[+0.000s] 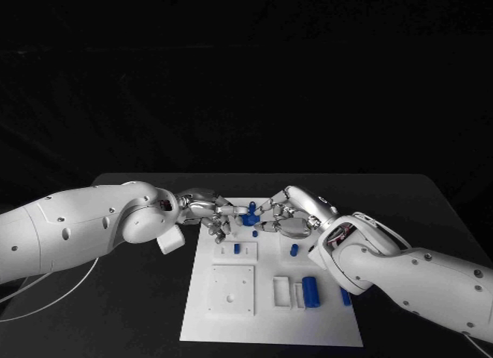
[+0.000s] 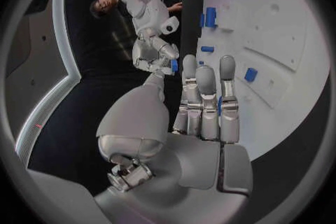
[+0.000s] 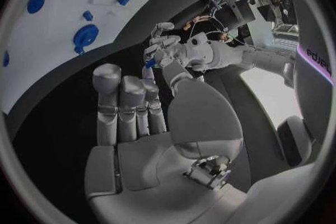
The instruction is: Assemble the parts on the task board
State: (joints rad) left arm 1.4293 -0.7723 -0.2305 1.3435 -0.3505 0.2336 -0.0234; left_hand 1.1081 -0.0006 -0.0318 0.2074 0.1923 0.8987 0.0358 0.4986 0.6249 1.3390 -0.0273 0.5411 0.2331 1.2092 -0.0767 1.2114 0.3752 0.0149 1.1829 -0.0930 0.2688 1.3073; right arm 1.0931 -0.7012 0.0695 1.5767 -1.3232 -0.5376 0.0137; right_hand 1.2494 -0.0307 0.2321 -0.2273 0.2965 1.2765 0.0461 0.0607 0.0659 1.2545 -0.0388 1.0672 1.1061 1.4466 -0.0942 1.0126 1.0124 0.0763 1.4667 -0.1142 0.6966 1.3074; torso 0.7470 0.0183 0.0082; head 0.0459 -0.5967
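Left hand (image 2: 203, 106), fingers partly bent and spread apart; right hand (image 2: 150, 56) opposite, pinching a small blue part (image 2: 174, 65); white task board (image 2: 280, 56) bearing blue parts.
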